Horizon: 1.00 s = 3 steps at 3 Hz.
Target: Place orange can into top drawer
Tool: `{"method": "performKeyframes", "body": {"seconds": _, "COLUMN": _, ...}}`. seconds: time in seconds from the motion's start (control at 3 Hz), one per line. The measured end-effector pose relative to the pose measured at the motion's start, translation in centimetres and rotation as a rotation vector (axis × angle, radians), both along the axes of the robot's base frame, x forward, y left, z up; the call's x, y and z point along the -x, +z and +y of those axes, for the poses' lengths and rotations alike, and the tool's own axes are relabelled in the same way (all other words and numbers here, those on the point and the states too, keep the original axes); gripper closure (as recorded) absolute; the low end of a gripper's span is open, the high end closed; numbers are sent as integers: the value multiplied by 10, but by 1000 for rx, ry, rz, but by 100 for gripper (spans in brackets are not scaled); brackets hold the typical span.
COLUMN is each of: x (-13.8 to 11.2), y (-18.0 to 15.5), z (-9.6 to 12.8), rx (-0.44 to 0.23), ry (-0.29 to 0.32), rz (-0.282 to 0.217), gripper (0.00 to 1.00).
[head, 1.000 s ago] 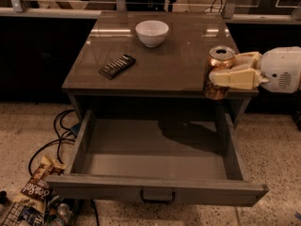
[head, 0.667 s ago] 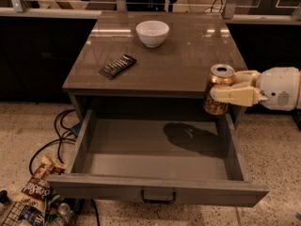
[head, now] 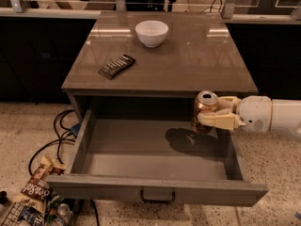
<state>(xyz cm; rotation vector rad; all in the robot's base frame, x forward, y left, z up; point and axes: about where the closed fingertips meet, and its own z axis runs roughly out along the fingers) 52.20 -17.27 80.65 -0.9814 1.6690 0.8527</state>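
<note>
The orange can (head: 205,109) stands upright in my gripper (head: 211,113), which comes in from the right and is shut on it. The can hangs over the right rear part of the open top drawer (head: 155,159), above its floor and below the level of the table top. Its shadow falls on the drawer floor just below and left of it. The drawer is pulled fully out and its inside holds nothing else. Its dark handle (head: 157,197) shows on the front panel.
On the table top (head: 197,55) stand a white bowl (head: 151,33) at the back and a dark snack packet (head: 116,66) at the left. Cables (head: 56,135) and snack bags (head: 35,192) lie on the floor left of the drawer.
My gripper has lowered the can from the table's right front edge down and slightly left, so it now hangs over the open drawer.
</note>
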Motion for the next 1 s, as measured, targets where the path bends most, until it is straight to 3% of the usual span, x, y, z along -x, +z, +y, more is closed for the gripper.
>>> {"method": "performKeyframes", "body": {"seconds": 0.67, "x": -3, "y": -8, "z": 6, "rx": 4, "ry": 8, "rz": 13, "gripper": 100}}
{"method": "performKeyframes", "body": {"seconds": 1.0, "x": -9, "y": -37, "z": 27, "rx": -19, "ry": 43, "rz": 49, "gripper": 100}}
